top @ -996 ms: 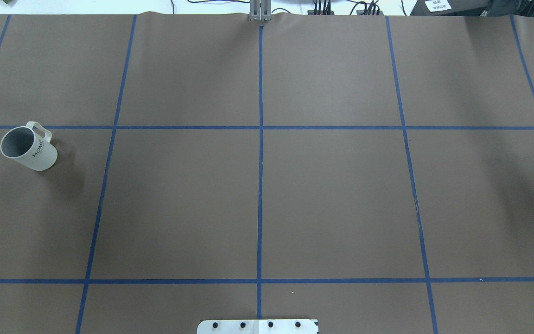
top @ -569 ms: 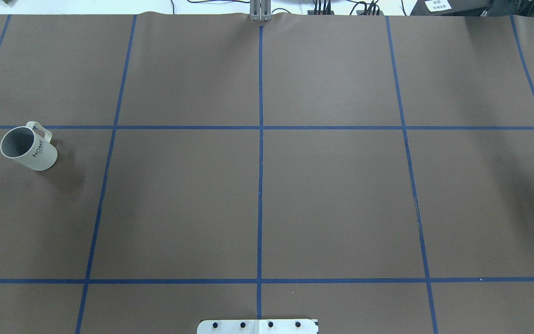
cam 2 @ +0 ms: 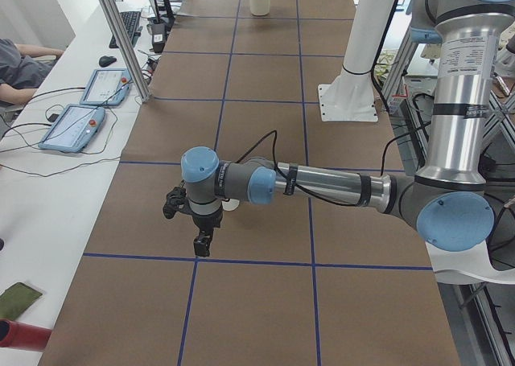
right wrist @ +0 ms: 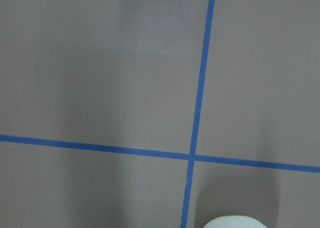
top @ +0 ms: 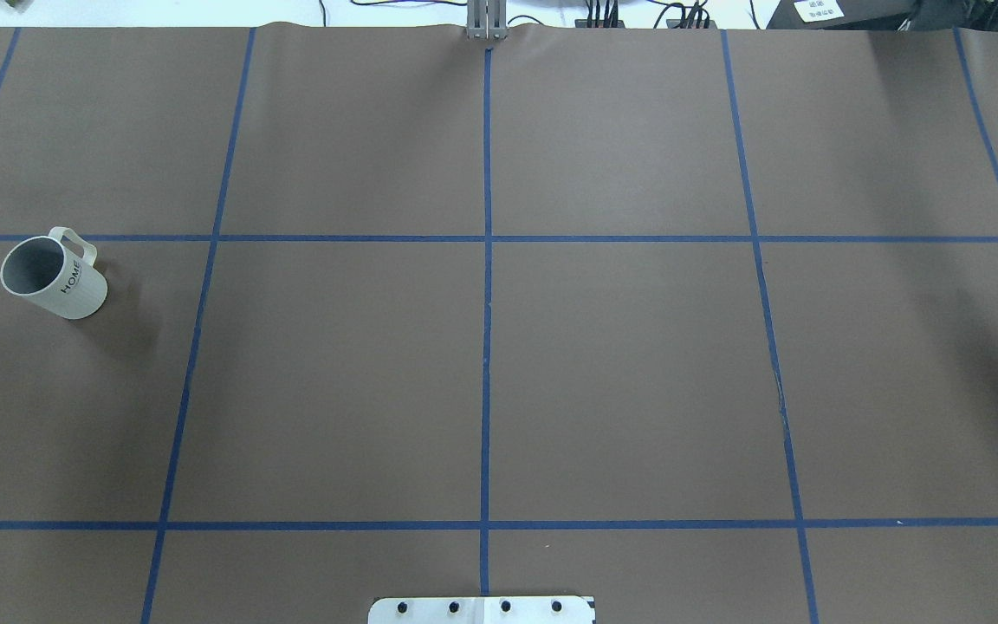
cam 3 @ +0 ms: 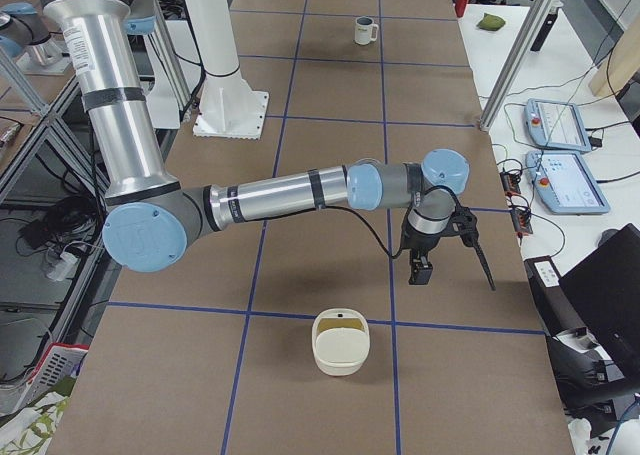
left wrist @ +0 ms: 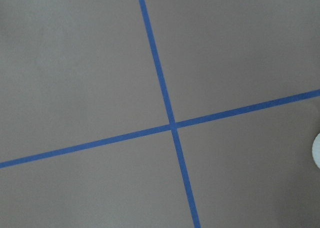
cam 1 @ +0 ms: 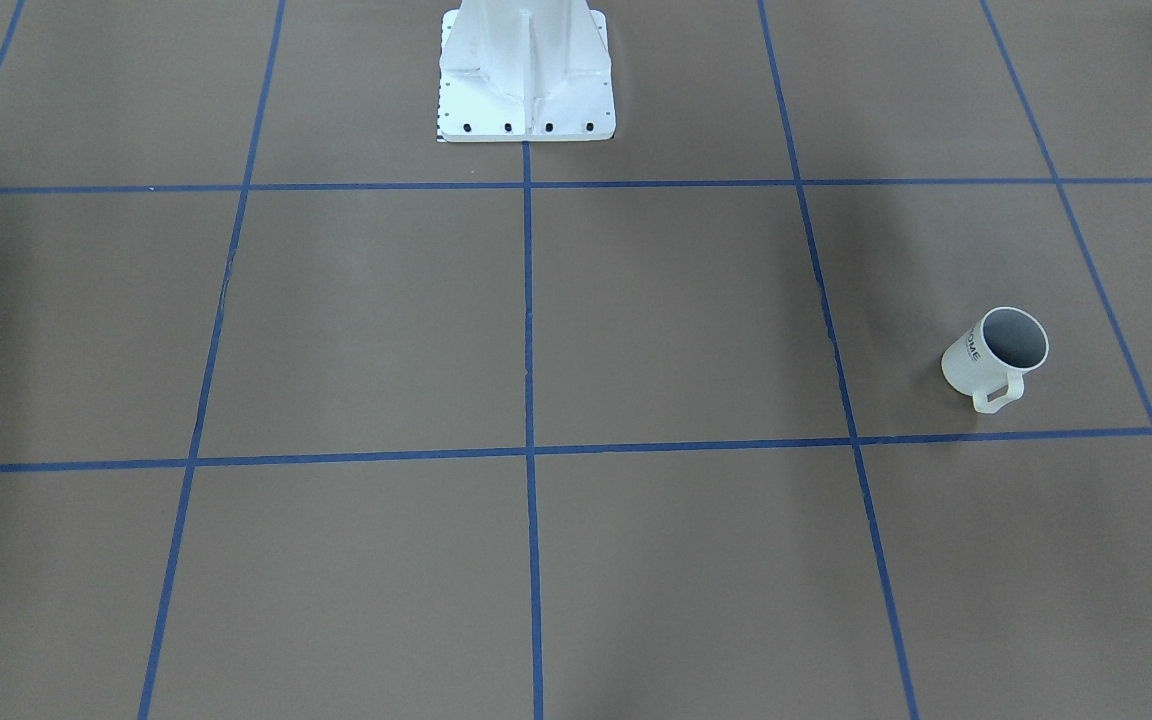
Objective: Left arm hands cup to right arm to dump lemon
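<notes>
The white smooth cup point(top: 53, 277) lettered HOME stands upright at the table's left end, handle toward the far side; it also shows as the cup point(cam 1: 994, 355) and, small and far, the cup point(cam 3: 366, 30). Its inside looks dark grey, and no lemon shows. The left arm point(cam 2: 322, 185) reaches over the table with the left gripper point(cam 2: 200, 249) pointing down. The right arm point(cam 3: 290, 190) holds the right gripper point(cam 3: 419, 271) above the mat at the other end. Both grippers show only in the side views, so I cannot tell whether they are open or shut.
A cream rounded container point(cam 3: 341, 342) sits on the mat near the right gripper, and its rim point(right wrist: 232, 222) edges into the right wrist view. The white robot base point(cam 1: 526, 75) stands at the table's middle. Blue tape lines grid the brown mat. Tablets and cables lie along the side benches.
</notes>
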Robot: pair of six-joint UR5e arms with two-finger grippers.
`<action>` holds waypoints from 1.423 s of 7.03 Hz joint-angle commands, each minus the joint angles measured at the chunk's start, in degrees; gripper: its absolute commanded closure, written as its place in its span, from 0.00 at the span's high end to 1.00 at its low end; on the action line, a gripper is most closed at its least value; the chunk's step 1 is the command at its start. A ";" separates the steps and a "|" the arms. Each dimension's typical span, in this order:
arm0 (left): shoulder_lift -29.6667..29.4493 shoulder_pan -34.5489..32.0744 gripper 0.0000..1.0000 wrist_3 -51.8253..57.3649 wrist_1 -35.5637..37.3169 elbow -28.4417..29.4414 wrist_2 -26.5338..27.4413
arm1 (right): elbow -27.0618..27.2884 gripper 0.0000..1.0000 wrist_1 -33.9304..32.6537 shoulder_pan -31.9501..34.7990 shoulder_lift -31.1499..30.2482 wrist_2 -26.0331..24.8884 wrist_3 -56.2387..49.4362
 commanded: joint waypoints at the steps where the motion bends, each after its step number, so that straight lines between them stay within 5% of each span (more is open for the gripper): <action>1: 0.52 -0.83 1.00 1.75 -0.49 -0.58 -4.06 | 0.06 1.00 0.05 -0.63 -1.52 0.06 0.04; 3: 1.93 -1.10 1.00 8.96 -0.40 -0.84 -4.60 | -0.02 1.00 0.05 -1.42 -1.88 -0.03 0.04; 10: 4.56 -3.47 1.00 8.62 -0.58 -0.84 -4.51 | -0.11 1.00 0.05 -2.30 -4.78 -0.12 0.04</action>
